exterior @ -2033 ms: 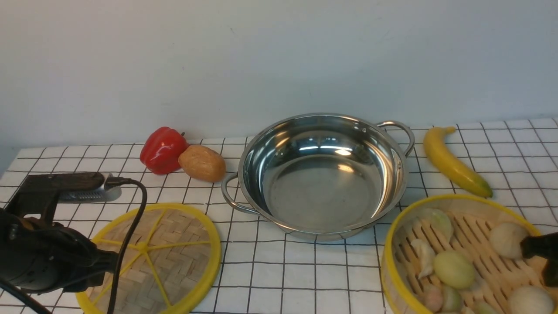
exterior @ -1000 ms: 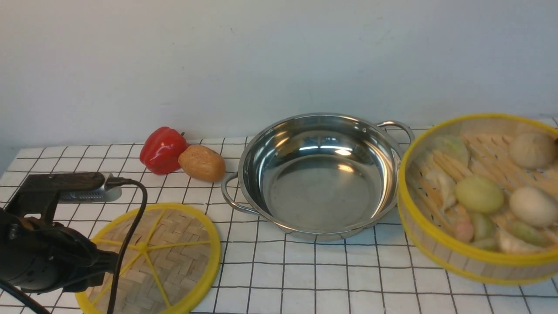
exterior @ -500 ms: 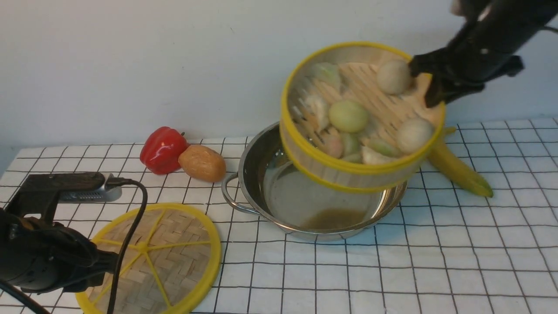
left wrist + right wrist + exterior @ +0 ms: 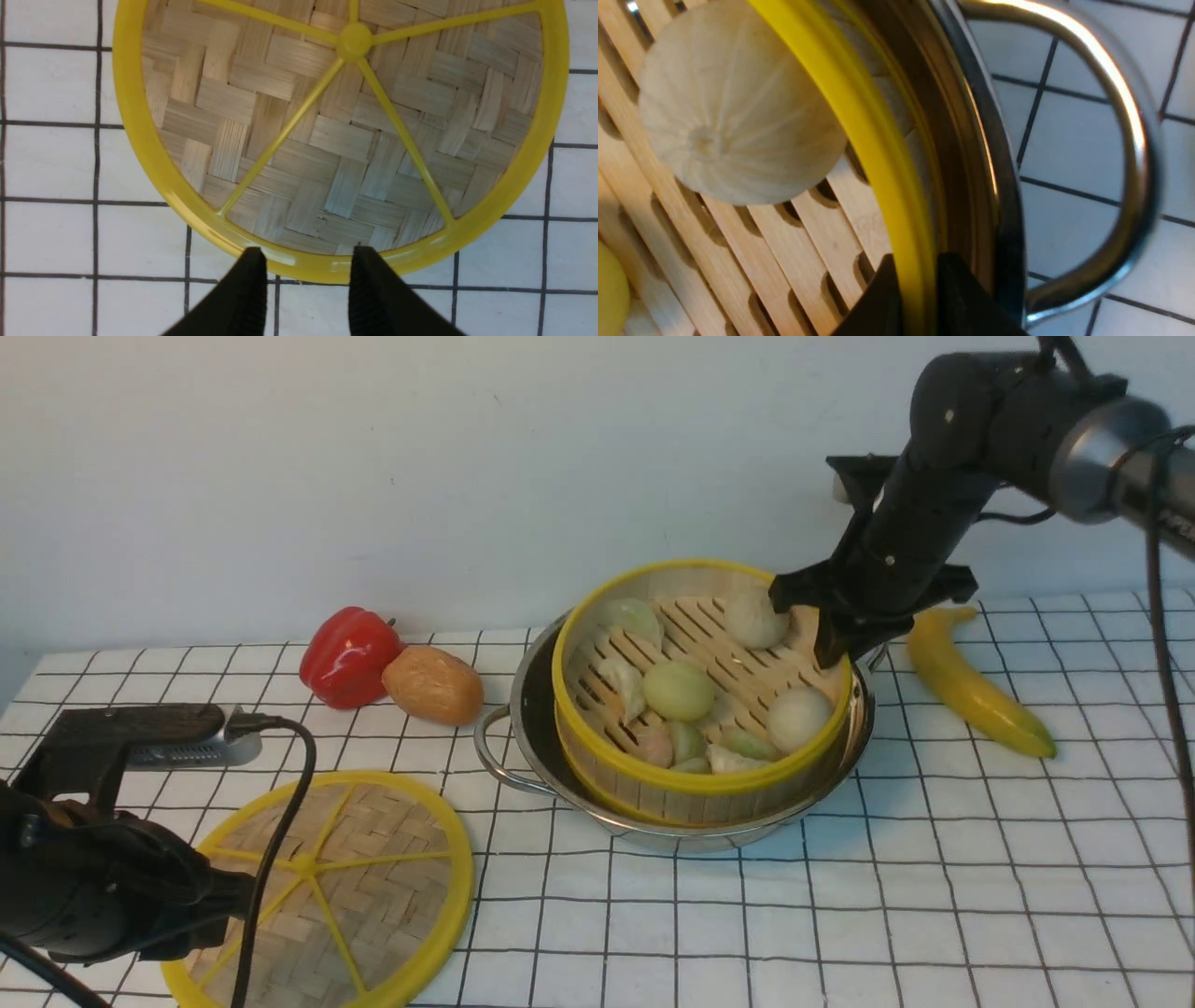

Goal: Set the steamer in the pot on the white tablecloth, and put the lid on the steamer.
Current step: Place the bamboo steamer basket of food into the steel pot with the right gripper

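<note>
The steamer (image 4: pixel 700 681), a bamboo basket with a yellow rim and buns and dumplings inside, sits in the steel pot (image 4: pixel 523 709) on the white tablecloth (image 4: pixel 840 915). Its wall stands above the pot's rim. My right gripper (image 4: pixel 826 635) is shut on the steamer's far right rim; in the right wrist view the yellow rim (image 4: pixel 878 140) runs between the fingers of the gripper (image 4: pixel 917 266). The lid (image 4: pixel 327 887), a flat woven disc with yellow spokes, lies on the cloth at the front left. My left gripper (image 4: pixel 306 254) is open, its tips over the rim of the lid (image 4: pixel 345 130).
A red pepper (image 4: pixel 347 656) and a potato (image 4: pixel 433 685) lie left of the pot. A banana (image 4: pixel 971 686) lies to its right, close to the right arm. The pot's loop handle (image 4: pixel 1125 140) sticks out just beyond the right gripper. A wall stands behind.
My right gripper lifted the steamer from the front right, carried it up and left over the pot, and lowered it into the pot. The left arm and the lid have not moved.
</note>
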Tool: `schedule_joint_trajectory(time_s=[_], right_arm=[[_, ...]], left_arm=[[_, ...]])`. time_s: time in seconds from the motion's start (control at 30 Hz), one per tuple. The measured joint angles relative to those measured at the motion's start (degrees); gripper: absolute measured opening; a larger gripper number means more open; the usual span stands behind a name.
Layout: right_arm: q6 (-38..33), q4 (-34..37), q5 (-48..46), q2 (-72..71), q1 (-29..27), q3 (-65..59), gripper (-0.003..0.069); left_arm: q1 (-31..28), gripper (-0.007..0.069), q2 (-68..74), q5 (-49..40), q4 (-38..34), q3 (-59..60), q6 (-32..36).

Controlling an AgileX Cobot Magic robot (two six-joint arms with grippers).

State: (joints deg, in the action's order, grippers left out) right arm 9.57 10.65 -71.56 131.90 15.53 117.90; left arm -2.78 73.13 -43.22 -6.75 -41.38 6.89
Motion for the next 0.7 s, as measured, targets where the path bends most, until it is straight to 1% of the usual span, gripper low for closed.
schedule_joint_trajectory(time_s=[0.47, 0.53, 0.6, 0.63, 0.67, 0.7], right_arm=[[0.4, 1.7, 0.9, 2.5, 0.0, 0.4, 0.0090], [0.4, 1.9, 0.9, 2.5, 0.0, 0.4, 0.0107], [0.4, 2.2, 0.9, 2.5, 0.0, 0.4, 0.0152], [0.4, 2.2, 0.9, 2.5, 0.0, 0.4, 0.0157], [0.4, 2.3, 0.9, 2.5, 0.0, 0.5, 0.0197], [0.4, 2.3, 1.0, 2.5, 0.0, 0.5, 0.0222]], left_arm=[[0.0, 0.0243, 0.0, 1.0, -0.1, 0.0, 0.0], [0.0, 0.0243, 0.0, 1.3, -0.1, 0.0, 0.0], [0.0, 0.0243, 0.0, 1.4, -0.1, 0.0, 0.0], [0.0, 0.0243, 0.0, 1.4, -0.1, 0.0, 0.0], [0.0, 0.0243, 0.0, 1.8, -0.1, 0.0, 0.0], [0.0, 0.0243, 0.0, 2.2, -0.1, 0.0, 0.0]])
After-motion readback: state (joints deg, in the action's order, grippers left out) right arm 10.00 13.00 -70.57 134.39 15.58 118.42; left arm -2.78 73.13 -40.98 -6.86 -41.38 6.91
